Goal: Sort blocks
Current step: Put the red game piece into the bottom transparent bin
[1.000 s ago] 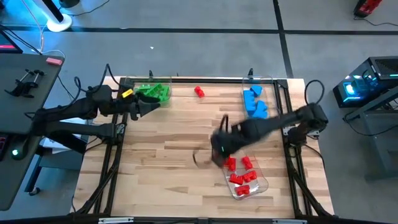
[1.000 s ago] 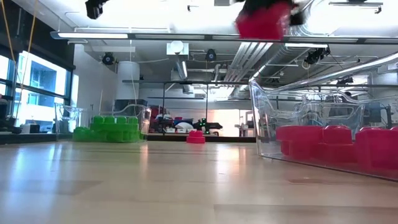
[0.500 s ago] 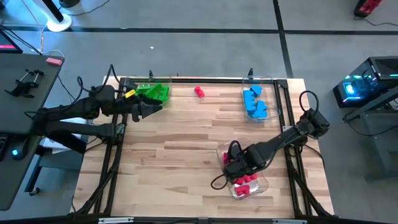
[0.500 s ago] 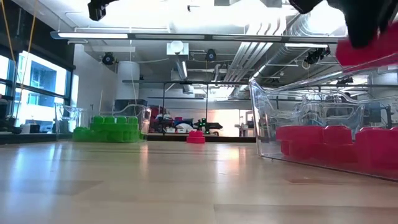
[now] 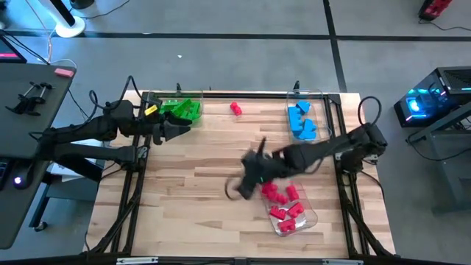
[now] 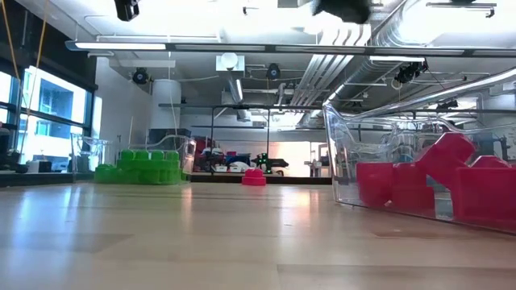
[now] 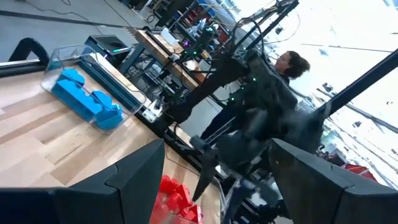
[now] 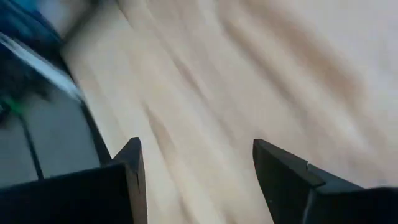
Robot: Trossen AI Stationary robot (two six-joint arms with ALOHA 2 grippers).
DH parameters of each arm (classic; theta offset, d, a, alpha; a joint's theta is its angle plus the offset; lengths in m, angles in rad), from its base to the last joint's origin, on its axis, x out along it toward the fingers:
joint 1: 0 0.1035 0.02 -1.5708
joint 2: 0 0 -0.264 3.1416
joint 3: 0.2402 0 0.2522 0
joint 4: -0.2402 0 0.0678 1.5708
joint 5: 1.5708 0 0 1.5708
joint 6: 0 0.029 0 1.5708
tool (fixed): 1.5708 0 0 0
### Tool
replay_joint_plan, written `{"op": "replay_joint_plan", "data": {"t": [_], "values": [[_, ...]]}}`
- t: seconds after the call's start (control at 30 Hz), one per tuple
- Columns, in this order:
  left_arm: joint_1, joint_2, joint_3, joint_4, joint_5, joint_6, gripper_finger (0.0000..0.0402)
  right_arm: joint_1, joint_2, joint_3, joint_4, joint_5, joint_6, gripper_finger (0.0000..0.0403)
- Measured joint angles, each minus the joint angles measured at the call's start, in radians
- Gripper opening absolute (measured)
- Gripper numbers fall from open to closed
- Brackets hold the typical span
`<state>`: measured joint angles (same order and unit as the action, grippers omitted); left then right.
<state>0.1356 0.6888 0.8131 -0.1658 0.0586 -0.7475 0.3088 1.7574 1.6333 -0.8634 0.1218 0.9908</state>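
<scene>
**Right hand empty above bench, beside red tray**

I see my right hand (image 5: 254, 175) over the bare bench (image 5: 199, 177), just beside the clear tray (image 5: 309, 217) of red blocks (image 5: 283, 202). Its fingers (image 8: 283, 168) stand apart with nothing between them. One red block (image 6: 445, 153) lies tilted on the others in that tray. My left hand (image 5: 176, 126) waits wide and empty beside the green blocks (image 5: 184, 109). A single red block (image 5: 235, 108) sits between the green blocks and the blue blocks (image 5: 300, 120).
</scene>
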Motion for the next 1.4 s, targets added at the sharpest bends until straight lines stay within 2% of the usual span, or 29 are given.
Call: {"op": "replay_joint_plan", "data": {"t": [0.1, 0.27, 0.33, 0.43, 0.53, 0.73, 1.0, 1.1, 1.2, 1.27, 1.37, 1.4], "values": [[0.002, 0.000, 0.000, 0.001, 0.001, 0.004, 0.0275, -0.100, -0.001, 0.005, 0.193, 0.092, -0.131, 0.0184], [0.001, 0.000, 0.000, 0.000, 0.002, 0.008, 0.0275, -0.353, 0.042, 0.005, 0.236, 0.176, -0.129, 0.0184], [0.001, 0.000, 0.000, 0.000, 0.002, 0.008, 0.0275, -0.458, 0.077, 0.005, 0.247, 0.172, -0.097, 0.0184], [0.001, 0.000, 0.000, 0.000, 0.002, 0.006, 0.0275, -0.592, 0.154, 0.004, 0.288, 0.104, -0.074, 0.0184], [0.001, 0.000, 0.000, 0.000, 0.002, -0.016, 0.0275, -0.679, 0.241, 0.003, 0.343, 0.037, -0.069, 0.0183], [0.001, 0.000, 0.000, -0.001, 0.003, -0.058, 0.0275, -0.738, 0.344, 0.003, 0.362, 0.016, -0.030, 0.0183], [0.001, 0.000, 0.000, -0.001, -0.001, -0.089, 0.0275, -0.774, 0.371, 0.003, 0.313, 0.010, -0.028, 0.0183], [0.001, 0.002, 0.000, 0.002, -0.059, -0.089, 0.0275, -0.780, 0.364, 0.003, 0.280, 0.011, -0.091, 0.0173], [0.002, 0.027, 0.000, 0.008, -0.142, -0.078, 0.0275, -0.773, 0.307, 0.007, 0.249, 0.011, -0.204, 0.0139], [0.007, 0.053, 0.000, 0.013, -0.174, -0.052, 0.0275, -0.756, 0.234, 0.032, 0.193, 0.071, -0.276, 0.0100], [0.033, 0.116, -0.001, 0.076, -0.164, -0.023, 0.0275, -0.741, 0.115, 0.066, 0.043, 0.170, -0.416, 0.0025], [0.050, 0.145, -0.001, 0.122, -0.139, -0.014, 0.0275, -0.742, 0.081, 0.076, -0.010, 0.196, -0.450, 0.0013]]}}
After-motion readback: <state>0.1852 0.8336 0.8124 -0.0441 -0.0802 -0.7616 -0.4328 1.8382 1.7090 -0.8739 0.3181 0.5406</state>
